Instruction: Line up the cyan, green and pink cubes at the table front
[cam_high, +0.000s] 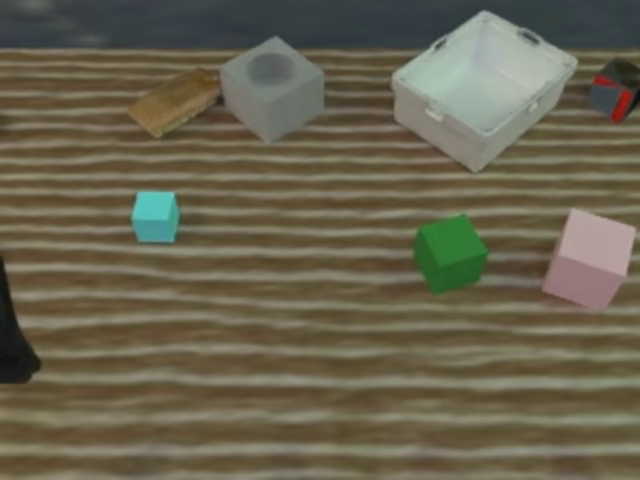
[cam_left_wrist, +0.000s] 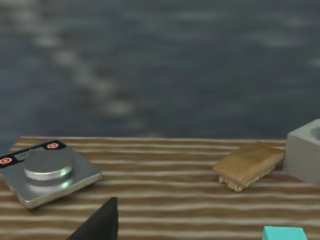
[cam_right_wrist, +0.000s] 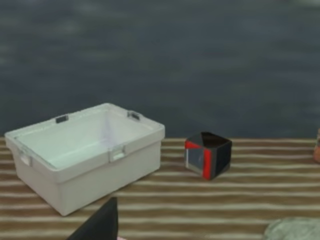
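Cubes, matte: cyan cube (cam_high: 155, 217), green cube (cam_high: 450, 254), pink cube (cam_high: 590, 259); tool states unreadable

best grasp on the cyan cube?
Come from straight above the cyan cube and pinch two opposite side faces. It sits flat and nearly square to the table edges, with bare table all round, so the fingers have room. It lies on the left arm's side.

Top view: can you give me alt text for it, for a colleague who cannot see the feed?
Three cubes sit apart across the middle of the striped brown table: cyan cube at left, green cube right of centre, pink cube far right. Along the back lie a wooden brush, a grey cube with a round hollow, a white bin and a dark cube with red marks.
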